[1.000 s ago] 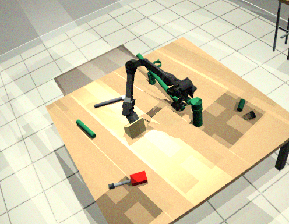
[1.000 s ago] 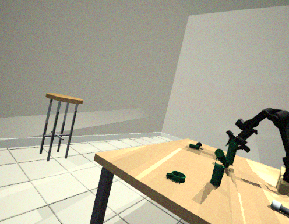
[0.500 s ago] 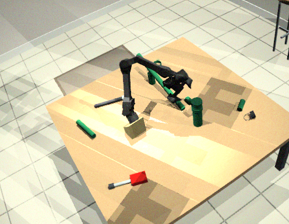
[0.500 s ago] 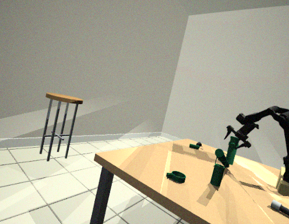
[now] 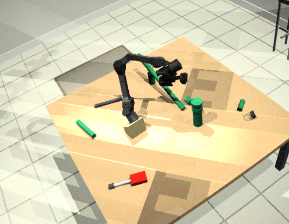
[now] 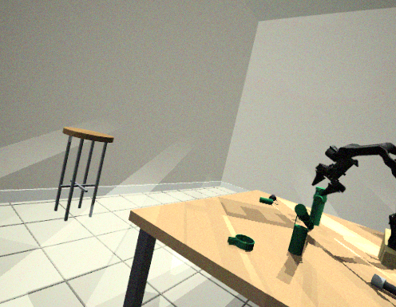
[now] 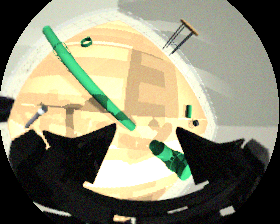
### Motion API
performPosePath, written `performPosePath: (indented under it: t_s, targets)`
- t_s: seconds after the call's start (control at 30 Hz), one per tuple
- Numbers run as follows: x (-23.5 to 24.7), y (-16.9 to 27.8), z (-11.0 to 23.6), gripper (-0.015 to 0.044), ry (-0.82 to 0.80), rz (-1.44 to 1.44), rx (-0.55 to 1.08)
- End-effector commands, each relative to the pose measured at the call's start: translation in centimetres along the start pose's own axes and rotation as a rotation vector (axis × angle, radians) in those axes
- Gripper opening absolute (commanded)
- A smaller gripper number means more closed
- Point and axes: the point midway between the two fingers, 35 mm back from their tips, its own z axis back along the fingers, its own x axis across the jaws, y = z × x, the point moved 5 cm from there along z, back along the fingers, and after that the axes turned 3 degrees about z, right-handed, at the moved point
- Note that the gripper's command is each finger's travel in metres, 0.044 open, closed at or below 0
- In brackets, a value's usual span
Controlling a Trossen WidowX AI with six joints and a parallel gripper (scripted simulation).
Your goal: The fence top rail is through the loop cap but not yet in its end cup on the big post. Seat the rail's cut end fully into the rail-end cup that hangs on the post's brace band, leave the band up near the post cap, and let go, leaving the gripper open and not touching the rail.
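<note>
The green top rail (image 5: 171, 94) (image 6: 303, 214) (image 7: 80, 75) runs through the loop on the small post (image 5: 151, 78) (image 6: 298, 240) and slants down towards the big post (image 5: 197, 118) (image 6: 317, 214) (image 7: 183, 169). Its cut end (image 5: 182, 107) (image 7: 131, 126) is outside the end cup (image 5: 187, 100) (image 7: 157, 147), apart from it and lower. The cup is high on the big post, near the cap (image 5: 196, 101). My gripper (image 5: 175, 81) (image 6: 318, 189) (image 7: 147, 128) is wide open and empty, above the gap between rail and post. I see no contact with the rail.
A loose green band (image 6: 244, 242) (image 7: 86, 42) lies beyond the small post. A short green cylinder (image 5: 241, 105) (image 6: 266, 200) (image 7: 188, 111) and a black clip (image 5: 252, 114) lie past the big post. A dark rod (image 5: 108, 102), green rod (image 5: 85, 128) and red-handled tool (image 5: 138, 178) lie around my base.
</note>
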Motion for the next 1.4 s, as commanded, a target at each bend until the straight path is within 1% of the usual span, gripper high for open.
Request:
performPosePath:
  t_s: [0.0,0.07,0.43,0.5,0.6,0.73,0.83,0.97,1.1,1.17,1.37]
  targets:
    - [3.3,-4.8,3.9,0.044,-0.013,-0.584,-0.02]
    - [3.7,-5.2,4.2,0.044,-0.016,-0.649,-0.02]
    - [3.7,-5.2,4.3,0.044,-0.016,-0.651,-0.02]
    - [3.8,-5.2,4.0,0.044,-0.022,-0.696,-0.007]
    - [3.9,-5.5,2.8,0.044,-0.043,-0.873,0.046]
    - [4.3,-5.9,0.5,0.044,-0.053,-1.235,0.172]
    - [4.7,-6.2,-1.3,0.044,-0.025,-1.512,0.281]
    - [5.5,-6.5,-3.7,0.044,0.065,-1.869,0.43]
    - [6.4,-6.7,-6.0,0.044,0.217,-2.19,0.563]
    - [6.6,-6.7,-6.3,0.044,0.249,-2.243,0.584]
    - [6.6,-6.7,-6.3,0.044,0.249,-2.243,0.584]
